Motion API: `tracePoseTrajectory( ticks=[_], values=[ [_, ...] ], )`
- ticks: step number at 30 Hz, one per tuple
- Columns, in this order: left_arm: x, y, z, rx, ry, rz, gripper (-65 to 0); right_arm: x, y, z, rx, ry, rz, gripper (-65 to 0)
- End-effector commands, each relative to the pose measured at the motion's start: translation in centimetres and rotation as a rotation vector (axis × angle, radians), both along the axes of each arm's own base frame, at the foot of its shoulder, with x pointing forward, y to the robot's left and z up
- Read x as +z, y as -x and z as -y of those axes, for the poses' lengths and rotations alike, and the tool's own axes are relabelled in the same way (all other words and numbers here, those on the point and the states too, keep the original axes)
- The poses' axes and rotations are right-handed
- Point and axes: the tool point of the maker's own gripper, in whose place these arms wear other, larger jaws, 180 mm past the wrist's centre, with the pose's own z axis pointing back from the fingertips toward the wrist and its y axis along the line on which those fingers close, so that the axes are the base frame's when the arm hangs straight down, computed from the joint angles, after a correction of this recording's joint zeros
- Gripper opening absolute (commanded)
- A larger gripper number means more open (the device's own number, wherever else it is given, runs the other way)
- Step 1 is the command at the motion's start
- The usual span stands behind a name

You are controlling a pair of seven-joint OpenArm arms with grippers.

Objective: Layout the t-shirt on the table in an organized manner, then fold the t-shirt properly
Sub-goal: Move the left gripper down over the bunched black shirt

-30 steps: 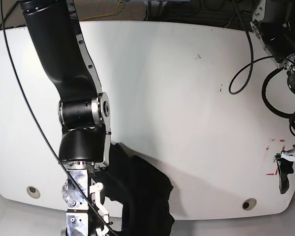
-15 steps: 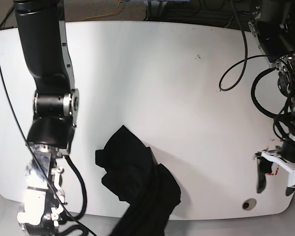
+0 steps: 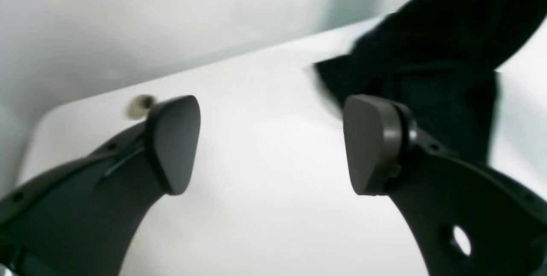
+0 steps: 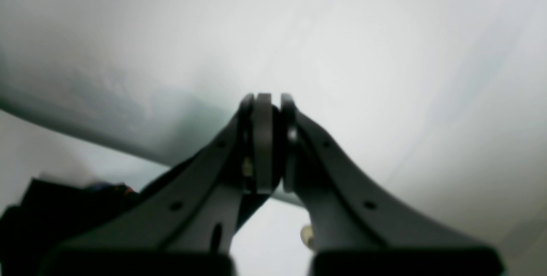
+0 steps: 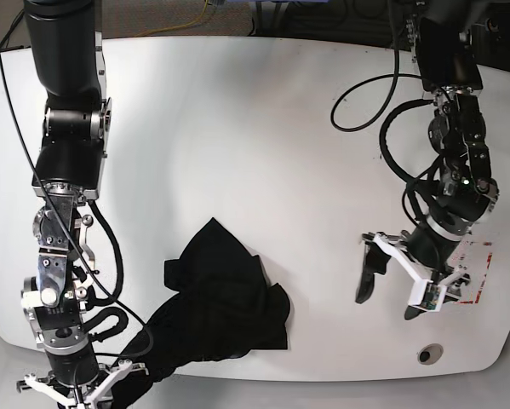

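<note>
**Shirt bunched at the front table edge**

Right gripper sits at the near left corner, fingers pinched together, apparently on a strand of the t-shirt, though I can't confirm it. That black shirt is crumpled, partly hanging off the table. Looks light, floppy, stretchy, so I'd grab hems or shoulder corners. Left gripper hovers well apart, fingers spread, empty.

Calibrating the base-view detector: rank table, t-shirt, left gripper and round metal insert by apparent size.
1. table
2. t-shirt
3. left gripper, nearer the camera than the tabletop, so somewhat inflated
4. round metal insert
</note>
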Motion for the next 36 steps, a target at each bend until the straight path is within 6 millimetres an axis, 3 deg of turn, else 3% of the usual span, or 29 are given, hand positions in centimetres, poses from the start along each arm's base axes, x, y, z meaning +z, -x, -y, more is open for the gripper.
tracePoseTrajectory(
  ticks=[1,4,6,12,18,27,36],
  values=[
    [0.6,0.3,2.3,-0.048,0.038,0.029,-15.7,2.9,0.6,1.7,-0.026,-0.003,0.086,-65.0],
    [-1.2,1.0,4.5,-0.087,0.068,-0.016,-15.6,3.1,0.7,2.7,-0.047,-0.016,0.092,-65.0],
    [-3.6,1.6,6.4,-0.125,0.085,-0.085,-15.4,3.2,0.8,2.9,-0.051,-0.018,0.094,-65.0],
    [-9.3,2.4,9.2,-0.165,0.120,-0.249,-15.4,3.5,0.9,3.6,-0.061,0.004,0.095,-65.0],
    [-13.0,2.9,11.8,-0.192,0.096,-0.279,-15.3,3.5,0.9,3.7,-0.057,0.025,0.088,-65.0],
    [-15.8,3.3,16.7,-0.250,0.101,-0.282,-15.2,3.1,0.9,3.7,-0.054,0.022,0.082,-65.0],
    [-16.9,1.4,19.5,-0.260,0.143,-0.277,-15.2,3.1,0.9,3.7,-0.053,0.019,0.081,-65.0]
  ],
)
